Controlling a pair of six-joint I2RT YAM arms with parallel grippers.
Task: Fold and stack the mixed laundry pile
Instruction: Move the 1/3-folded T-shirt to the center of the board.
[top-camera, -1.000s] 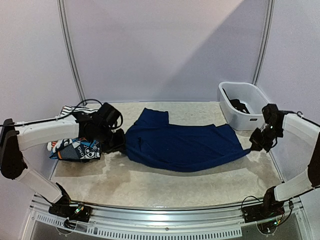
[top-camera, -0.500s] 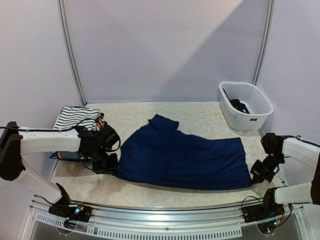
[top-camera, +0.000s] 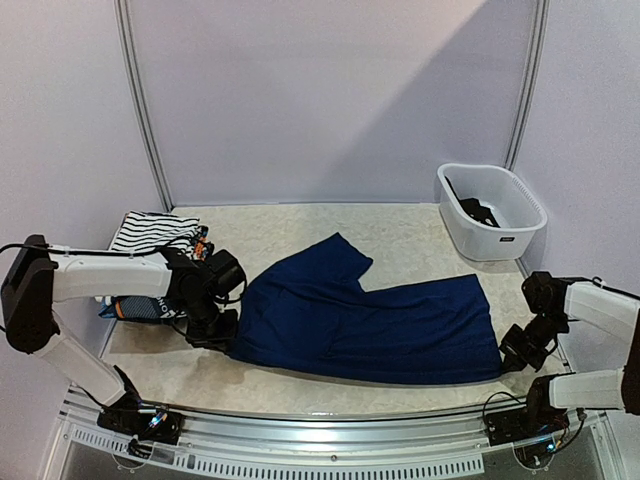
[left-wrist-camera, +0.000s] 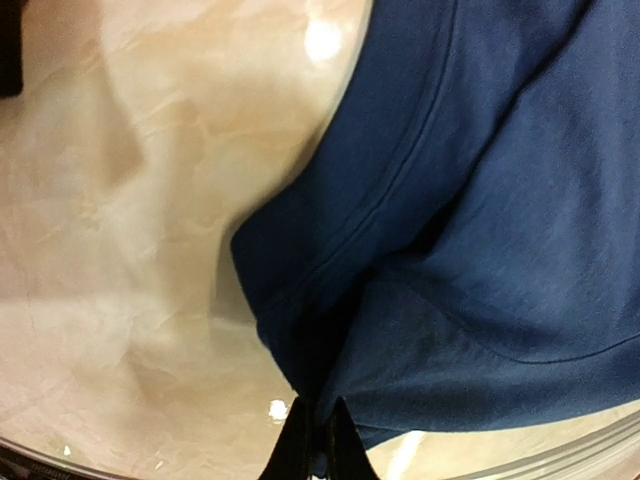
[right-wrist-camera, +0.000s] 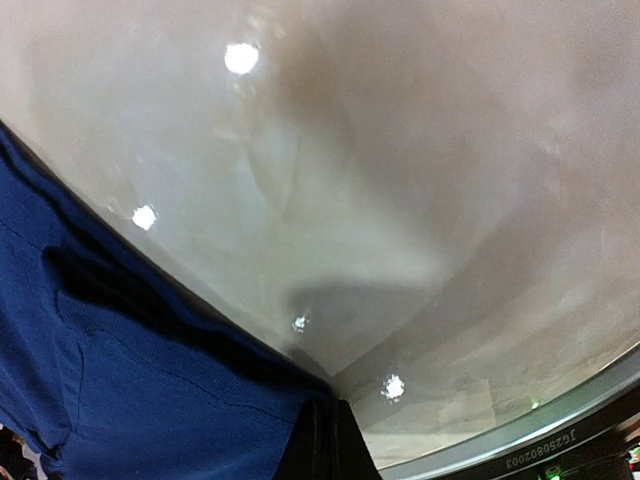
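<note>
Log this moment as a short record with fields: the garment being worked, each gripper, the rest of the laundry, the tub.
garment in work: navy blue garment, spread flat across the table, not yet folded
left gripper: jaws shut on the garment's left edge
right gripper: jaws shut on its near right corner
other laundry: striped garment and cartoon-print garment, at the table's left side
tub: white tub at the far right, a dark item inside
</note>
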